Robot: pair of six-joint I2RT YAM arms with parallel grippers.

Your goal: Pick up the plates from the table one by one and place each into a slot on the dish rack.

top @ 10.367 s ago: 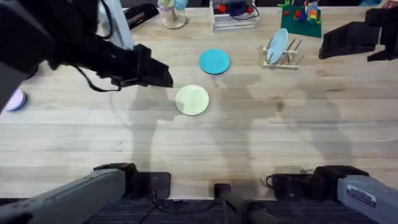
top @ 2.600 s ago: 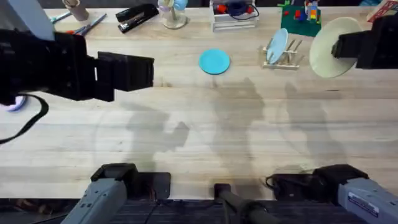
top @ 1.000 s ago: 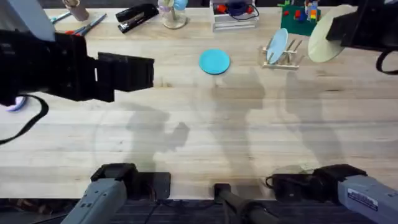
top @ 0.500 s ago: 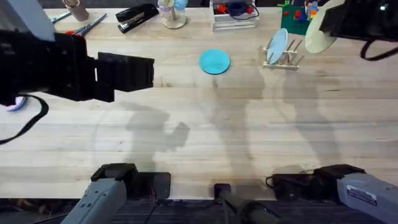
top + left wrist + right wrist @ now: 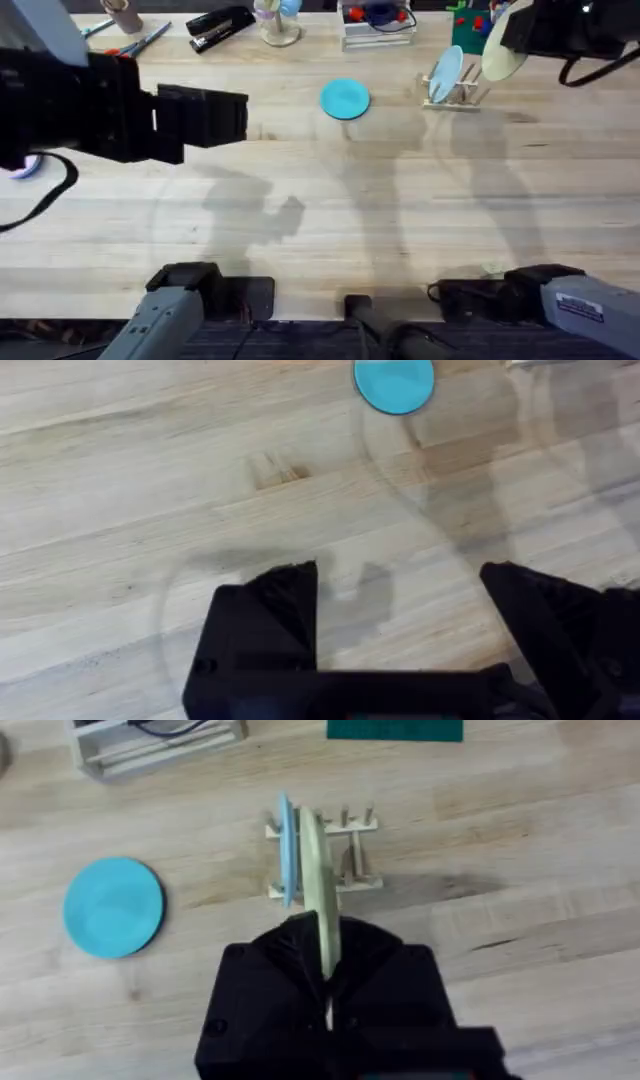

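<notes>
My right gripper [image 5: 515,40] is shut on the cream plate [image 5: 498,52], holding it on edge in the air just right of the dish rack [image 5: 455,92]. In the right wrist view the cream plate [image 5: 320,915] hangs edge-on above the rack [image 5: 350,870], beside the pale blue plate [image 5: 286,850] standing in a slot. The turquoise plate [image 5: 345,99] lies flat on the table [image 5: 400,220], left of the rack. My left gripper [image 5: 400,630] is open and holds nothing; it hovers high over the table's left side [image 5: 205,115], with the turquoise plate [image 5: 394,382] far ahead of it.
Along the back edge stand a black stapler [image 5: 220,22], a cup [image 5: 278,22], a white wire organiser [image 5: 377,25] and a green baseplate with bricks [image 5: 485,30]. A small pale purple disc [image 5: 20,168] peeks out under the left arm.
The right arm now holds the cream plate, which earlier lay flat on the table, left of the rack. The left arm has risen, and the turquoise plate has stayed put.
</notes>
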